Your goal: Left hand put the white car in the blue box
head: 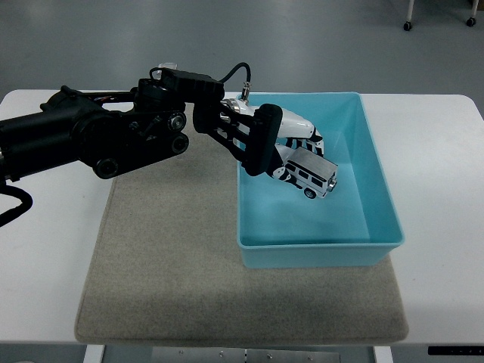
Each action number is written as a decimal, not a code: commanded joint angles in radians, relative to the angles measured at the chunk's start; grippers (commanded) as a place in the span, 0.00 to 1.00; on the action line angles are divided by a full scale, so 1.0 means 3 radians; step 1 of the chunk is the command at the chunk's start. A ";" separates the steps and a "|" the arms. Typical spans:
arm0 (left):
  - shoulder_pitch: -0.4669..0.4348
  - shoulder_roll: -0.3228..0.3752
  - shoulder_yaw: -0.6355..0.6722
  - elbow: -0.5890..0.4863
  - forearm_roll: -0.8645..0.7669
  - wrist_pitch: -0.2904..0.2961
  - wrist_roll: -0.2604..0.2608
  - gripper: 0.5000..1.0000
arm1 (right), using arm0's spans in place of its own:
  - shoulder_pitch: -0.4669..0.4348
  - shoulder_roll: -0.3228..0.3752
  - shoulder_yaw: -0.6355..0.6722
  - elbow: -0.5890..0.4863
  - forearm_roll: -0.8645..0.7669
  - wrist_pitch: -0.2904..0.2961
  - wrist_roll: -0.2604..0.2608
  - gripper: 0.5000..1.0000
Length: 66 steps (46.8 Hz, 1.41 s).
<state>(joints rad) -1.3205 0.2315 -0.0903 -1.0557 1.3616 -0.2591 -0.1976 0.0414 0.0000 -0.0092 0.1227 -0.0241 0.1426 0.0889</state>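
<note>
The white toy car (pixel 311 175) is held by my left hand (pixel 291 155), tilted, inside the blue box (pixel 318 249) midway between its left and right walls, low over the box floor. My left hand's fingers are curled around one end of the car. My left arm (pixel 113 136) reaches in from the left edge across the mat. I cannot tell whether the car's wheels touch the box floor. My right arm does not show.
A beige mat (pixel 166 257) lies on the white table (pixel 53 249), and the blue box stands on its right part. Grey floor shows beyond the table's far edge.
</note>
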 commanded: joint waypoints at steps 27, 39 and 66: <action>0.0025 0.0276 -0.0220 0.0006 -0.1818 0.0179 -0.0001 1.00 | 0.0000 0.0000 0.0000 0.0000 -0.0001 0.0000 0.0000 0.87; 0.0229 0.0726 -0.0568 0.0006 -0.2937 0.0127 -0.0001 1.00 | 0.0000 0.0000 0.0000 0.0000 0.0004 0.0000 0.0000 0.87; 0.1497 0.1018 -0.1545 0.0190 -0.4774 -0.0261 0.0055 1.00 | 0.0000 0.0000 0.0000 0.0000 -0.0001 0.0000 0.0000 0.87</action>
<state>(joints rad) -0.8968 0.5344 -0.5407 -0.9985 -0.0220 -0.3357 -0.1921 0.0414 0.0000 -0.0092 0.1227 -0.0244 0.1426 0.0891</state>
